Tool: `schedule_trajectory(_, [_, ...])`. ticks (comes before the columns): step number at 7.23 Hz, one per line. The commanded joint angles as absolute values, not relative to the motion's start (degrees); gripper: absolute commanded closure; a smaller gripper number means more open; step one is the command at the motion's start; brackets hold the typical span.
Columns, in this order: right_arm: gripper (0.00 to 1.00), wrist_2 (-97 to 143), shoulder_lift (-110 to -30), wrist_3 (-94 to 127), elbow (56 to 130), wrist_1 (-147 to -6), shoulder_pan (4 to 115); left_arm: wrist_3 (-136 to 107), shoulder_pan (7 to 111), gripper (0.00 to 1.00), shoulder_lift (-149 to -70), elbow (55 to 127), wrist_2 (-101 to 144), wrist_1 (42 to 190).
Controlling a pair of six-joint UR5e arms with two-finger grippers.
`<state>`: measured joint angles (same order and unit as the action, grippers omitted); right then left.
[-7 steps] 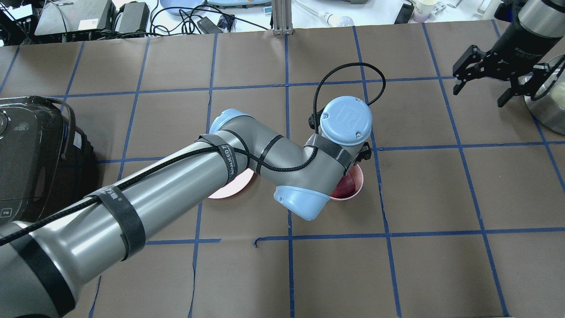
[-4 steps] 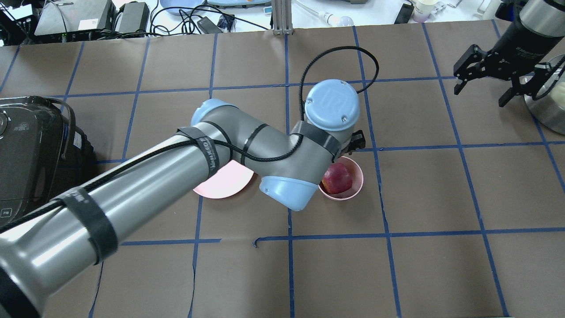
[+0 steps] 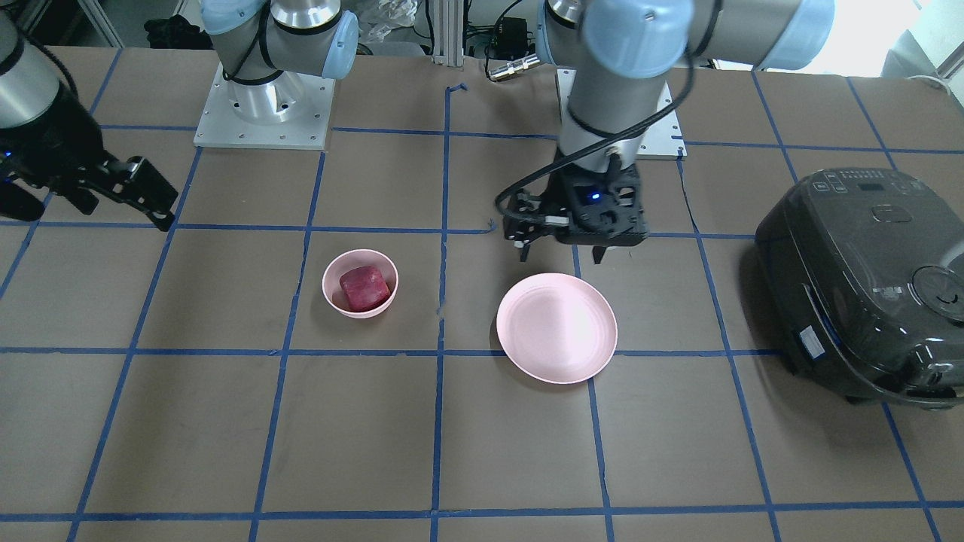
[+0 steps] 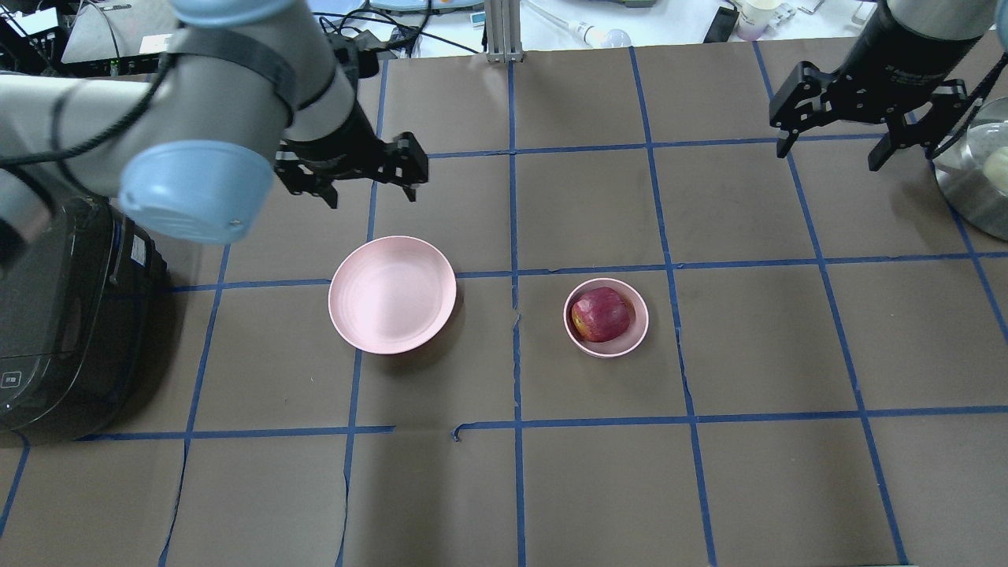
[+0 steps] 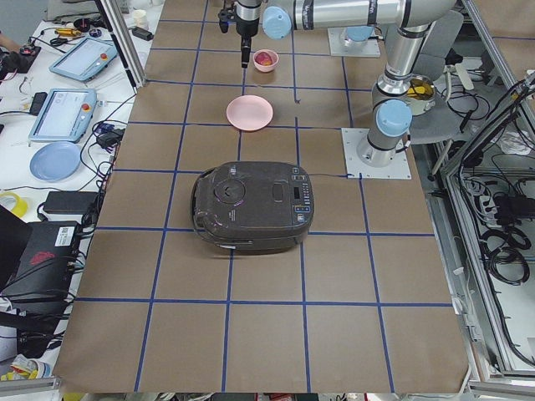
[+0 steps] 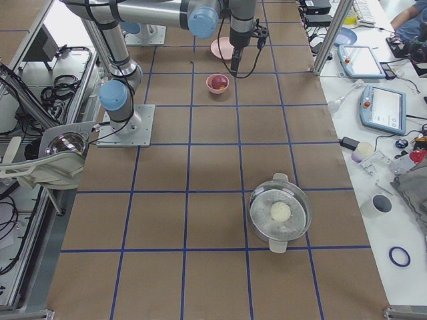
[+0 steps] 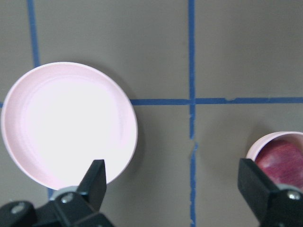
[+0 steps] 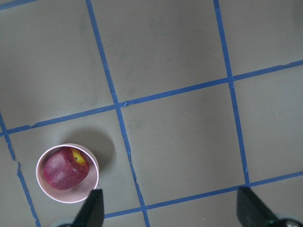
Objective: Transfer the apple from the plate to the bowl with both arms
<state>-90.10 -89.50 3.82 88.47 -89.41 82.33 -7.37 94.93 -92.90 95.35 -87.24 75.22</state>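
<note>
The dark red apple [image 4: 601,314] lies in the small pink bowl [image 4: 642,319] right of centre. The wide pink plate [image 4: 392,294] is bare, to the bowl's left. My left gripper [image 4: 370,193] is open and empty, hovering just beyond the plate's far edge. Its wrist view shows the plate [image 7: 66,127] and the bowl's rim [image 7: 258,146] with the apple [image 7: 284,161]. My right gripper [image 4: 827,153] is open and empty, high at the far right. Its wrist view shows the apple [image 8: 65,168] in the bowl [image 8: 71,198] far below.
A black rice cooker [image 4: 55,315] stands at the table's left edge, close to my left arm. A metal pot [image 4: 976,181] stands at the far right edge beside my right gripper. Blue tape lines grid the brown table.
My left arm has lifted off the bowl and swung left and away to the plate's far side, empty. The apple stays in the bowl. My right gripper shifted slightly left.
</note>
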Motion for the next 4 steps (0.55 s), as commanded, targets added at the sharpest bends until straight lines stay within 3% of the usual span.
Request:
schedule_trajectory(1, [0.0, -89.91, -92.11, 4.92, 88.68, -89.56, 87.62, -3.34, 90.97, 0.0, -87.82, 94.31, -87.01, 80.33])
schedule_trajectory(4, [0.0, -90.18, -91.49, 5.71, 89.03, -89.12, 88.24, -3.34, 91.14, 0.0, -86.4, 93.61, -88.24, 82.18])
